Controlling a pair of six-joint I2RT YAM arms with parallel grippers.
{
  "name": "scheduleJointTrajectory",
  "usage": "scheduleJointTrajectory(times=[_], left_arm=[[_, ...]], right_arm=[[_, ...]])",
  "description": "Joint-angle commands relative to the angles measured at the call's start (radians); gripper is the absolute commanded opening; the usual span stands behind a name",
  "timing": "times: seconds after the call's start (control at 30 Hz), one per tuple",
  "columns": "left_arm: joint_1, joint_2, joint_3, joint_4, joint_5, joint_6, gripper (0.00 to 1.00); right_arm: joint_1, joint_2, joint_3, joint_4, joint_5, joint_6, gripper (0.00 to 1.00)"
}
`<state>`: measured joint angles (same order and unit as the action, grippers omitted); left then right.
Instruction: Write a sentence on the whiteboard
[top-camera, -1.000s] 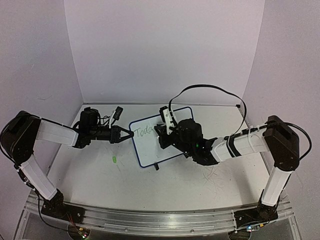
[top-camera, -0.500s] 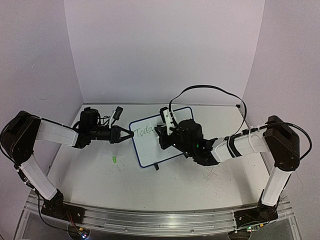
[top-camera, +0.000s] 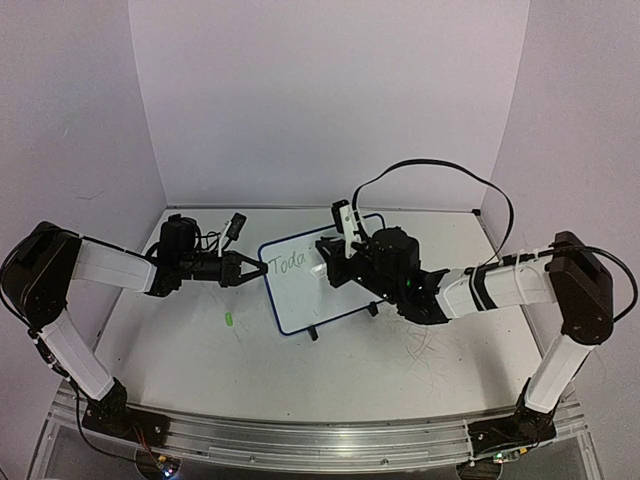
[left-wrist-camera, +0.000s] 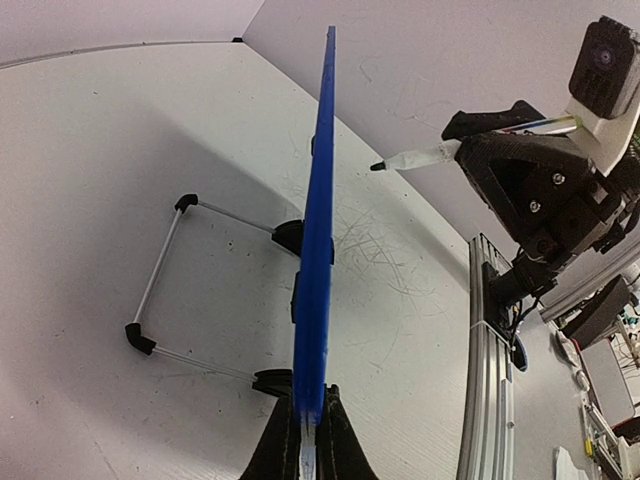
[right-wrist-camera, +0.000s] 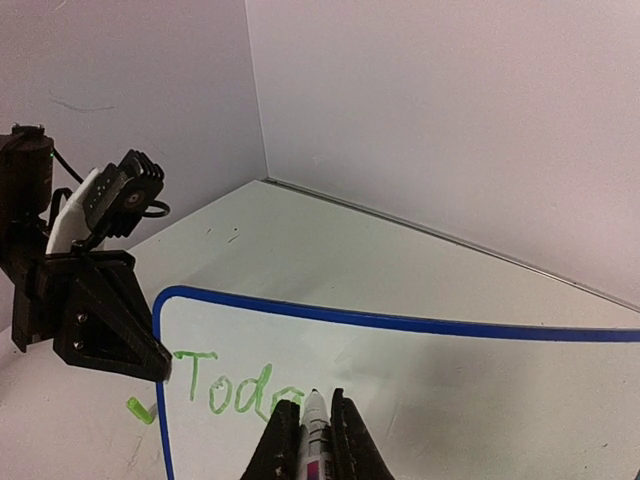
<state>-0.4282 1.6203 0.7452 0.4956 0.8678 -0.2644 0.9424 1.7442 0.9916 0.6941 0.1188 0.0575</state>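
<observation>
Overhead and wrist views of a two-arm writing set-up. The whiteboard (top-camera: 295, 298) stands near the middle of the matte white table (top-camera: 200, 350), tilted back on a thin wire stand (left-wrist-camera: 160, 270) with black plastic end caps. It is a flat rectangular panel with rounded corners, a glossy white face and a narrow blue frame. In the left wrist view it appears edge-on as a thin blue strip.

The left gripper (left-wrist-camera: 309, 420), of black plastic with wedge-shaped fingers, is closed on the board's left edge, pinching the frame between both fingers.

The right gripper (right-wrist-camera: 311, 420) is closed around a marker (left-wrist-camera: 420, 157). The marker is a slim white cylinder with a dark pointed tip, and it projects forward from between the narrow fingers (right-wrist-camera: 283, 440). In the left wrist view the tip stands just clear of the board's face, not touching it.

The writing (right-wrist-camera: 235, 388) lies in the upper left of the face. It is a set of thin green printed letters reading "Toda", and the marker tip sits just to the right of the last letter.

A small green item (top-camera: 228, 318) lies on the table near the board's left side, too small to identify. Fine scuff lines mark the table surface in front of the board.
</observation>
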Motion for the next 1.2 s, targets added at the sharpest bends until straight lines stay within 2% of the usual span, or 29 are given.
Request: scheduleJointTrajectory(times=[0.0,1.17], left_arm=[[0.006,-0.036,0.026,0.001,0.010,0.017,0.00],[0.006,-0.037,0.024,0.001,0.008,0.019,0.00]], right_arm=[[-0.002,0.021,0.037,0.023,0.005,-0.004,0.00],[-0.001,0.084,0.071,0.008,0.019,-0.024,0.00]])
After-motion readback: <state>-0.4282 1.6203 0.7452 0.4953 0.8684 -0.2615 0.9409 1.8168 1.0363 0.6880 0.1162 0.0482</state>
